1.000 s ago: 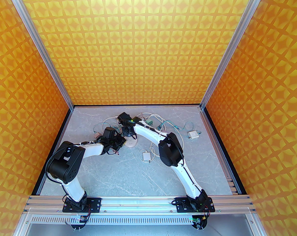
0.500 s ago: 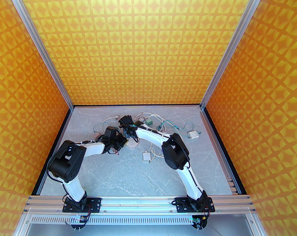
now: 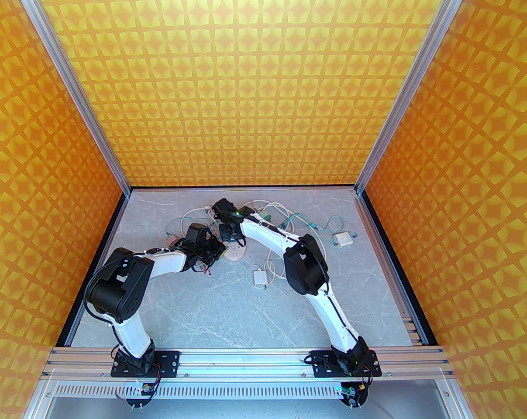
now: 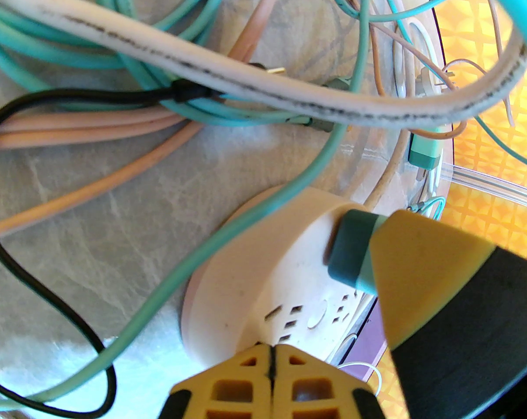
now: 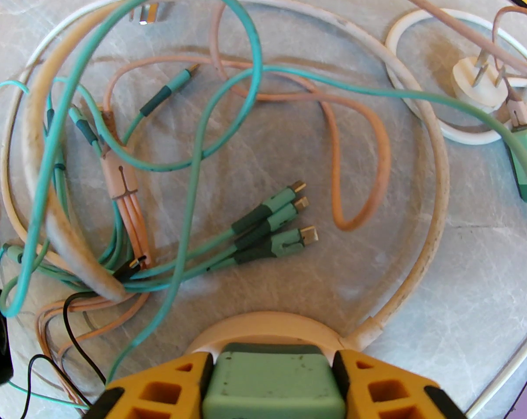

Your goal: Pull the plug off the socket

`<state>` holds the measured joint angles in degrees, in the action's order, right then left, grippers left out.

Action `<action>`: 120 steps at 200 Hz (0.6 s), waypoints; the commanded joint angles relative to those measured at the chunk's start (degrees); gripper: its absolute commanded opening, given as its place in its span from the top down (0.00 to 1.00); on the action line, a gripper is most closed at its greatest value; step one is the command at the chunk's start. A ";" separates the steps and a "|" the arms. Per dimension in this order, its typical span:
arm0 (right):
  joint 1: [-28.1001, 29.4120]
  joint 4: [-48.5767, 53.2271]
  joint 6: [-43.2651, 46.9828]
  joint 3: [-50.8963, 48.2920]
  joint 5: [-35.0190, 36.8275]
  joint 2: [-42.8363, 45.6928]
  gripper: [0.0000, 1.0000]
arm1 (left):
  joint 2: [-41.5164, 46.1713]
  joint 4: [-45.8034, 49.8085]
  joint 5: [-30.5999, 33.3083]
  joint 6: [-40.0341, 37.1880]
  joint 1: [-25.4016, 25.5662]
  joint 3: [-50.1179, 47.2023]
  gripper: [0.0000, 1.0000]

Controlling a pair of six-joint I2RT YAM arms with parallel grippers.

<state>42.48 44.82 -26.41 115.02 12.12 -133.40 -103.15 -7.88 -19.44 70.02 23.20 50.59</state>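
On your surface (image 3: 228,317): socket (image 3: 236,253) mid-rear, plug (image 5: 272,382) seated in it. Cable tangle (image 5: 263,216) behind it. One adapter (image 3: 260,277) before-right of it, another (image 3: 342,239) far right.

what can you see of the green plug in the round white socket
The green plug is a blocky piece of matte mint plastic with rounded edges, a darker teal band at its base and a few small scuffs. It stands on top of the round white socket with its base against it, and the prongs are hidden. The right gripper is shut on it, its yellow fingers pressed to two opposite sides.
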 commanded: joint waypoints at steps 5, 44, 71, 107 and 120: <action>3.91 -8.08 -1.74 -11.09 4.22 8.76 0.66 | -3.11 7.53 3.18 -0.91 -0.26 -0.93 1.00; 5.16 -7.08 -1.75 -9.74 5.60 7.43 0.67 | -3.17 7.71 3.18 -1.24 -0.26 -0.93 1.00; 2.90 -0.08 -1.20 0.80 0.34 2.59 0.66 | -3.28 7.85 3.14 -1.39 -0.26 -1.01 1.00; -0.19 0.27 -1.86 2.69 -4.45 2.20 0.66 | -3.26 7.88 3.10 -1.55 -0.26 -1.01 1.00; 0.18 0.54 -1.13 2.42 -3.84 2.28 0.66 | -3.37 7.86 2.99 -1.47 -0.26 -0.84 1.00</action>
<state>42.30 45.12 -27.40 114.61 12.32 -132.42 -103.20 -7.49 -20.51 69.80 23.27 50.81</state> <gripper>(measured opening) 0.424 0.049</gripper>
